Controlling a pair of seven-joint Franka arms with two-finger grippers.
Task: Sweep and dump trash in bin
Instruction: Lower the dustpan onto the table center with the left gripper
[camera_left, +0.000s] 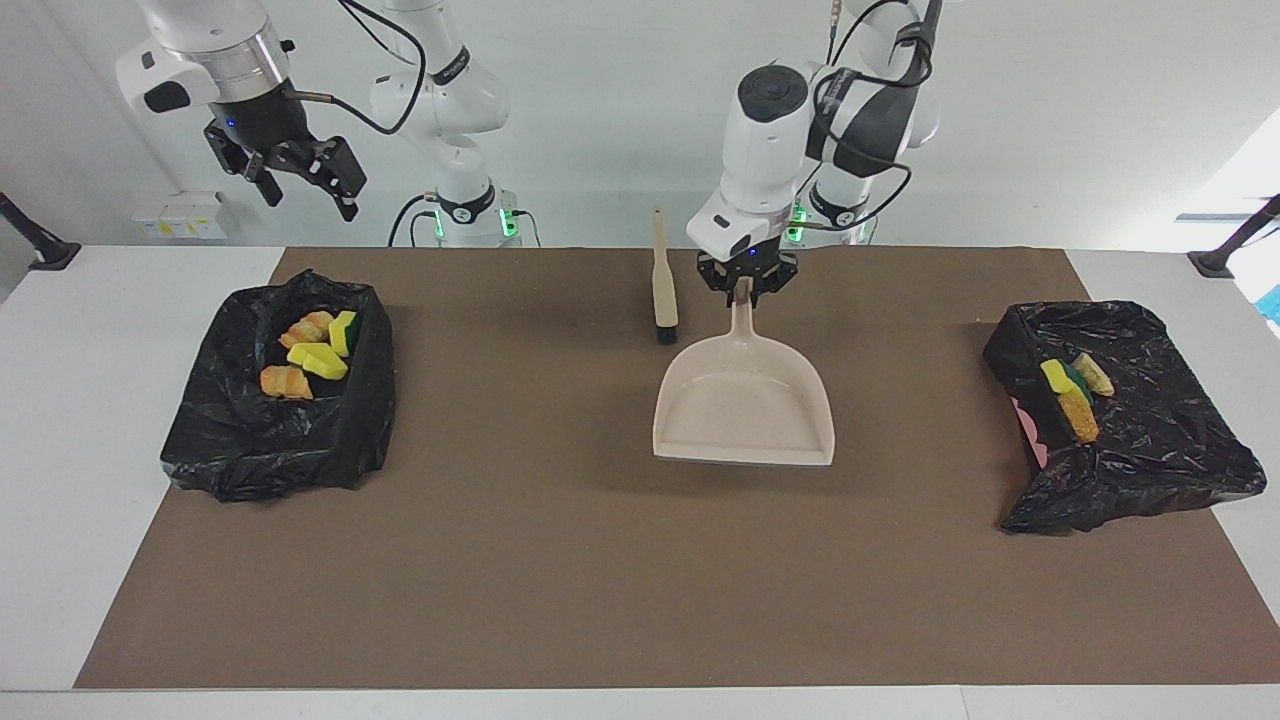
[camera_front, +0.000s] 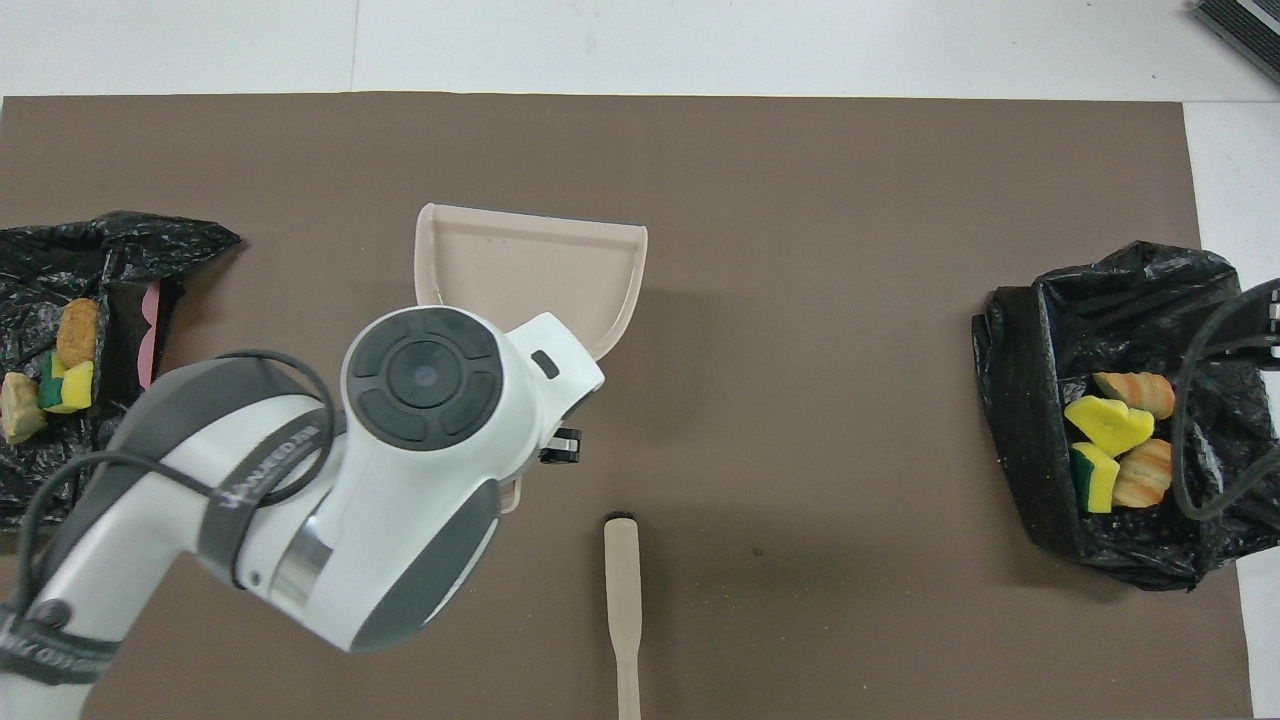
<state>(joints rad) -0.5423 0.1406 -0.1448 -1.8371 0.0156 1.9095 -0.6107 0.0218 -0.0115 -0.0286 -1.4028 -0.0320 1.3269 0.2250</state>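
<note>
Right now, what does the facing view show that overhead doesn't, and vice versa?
Facing only: the right end effector, open, waiting in the air above the table edge, and the left end effector shut on the dustpan's handle. Overhead only: nothing extra; the left arm hides that grip. Both: the empty dustpan, the brush nearer the robots, two black-lined bins holding the trash.

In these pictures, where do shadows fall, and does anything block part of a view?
Facing view: the beige plastic dustpan, held by its handle in the left gripper, casts a soft shadow on the brown mat along its open edge; the small beige brush lies beside it. Overhead view: the left arm's white wrist hides the dustpan's handle; a dark cable crosses the black-bagged bin.
</note>
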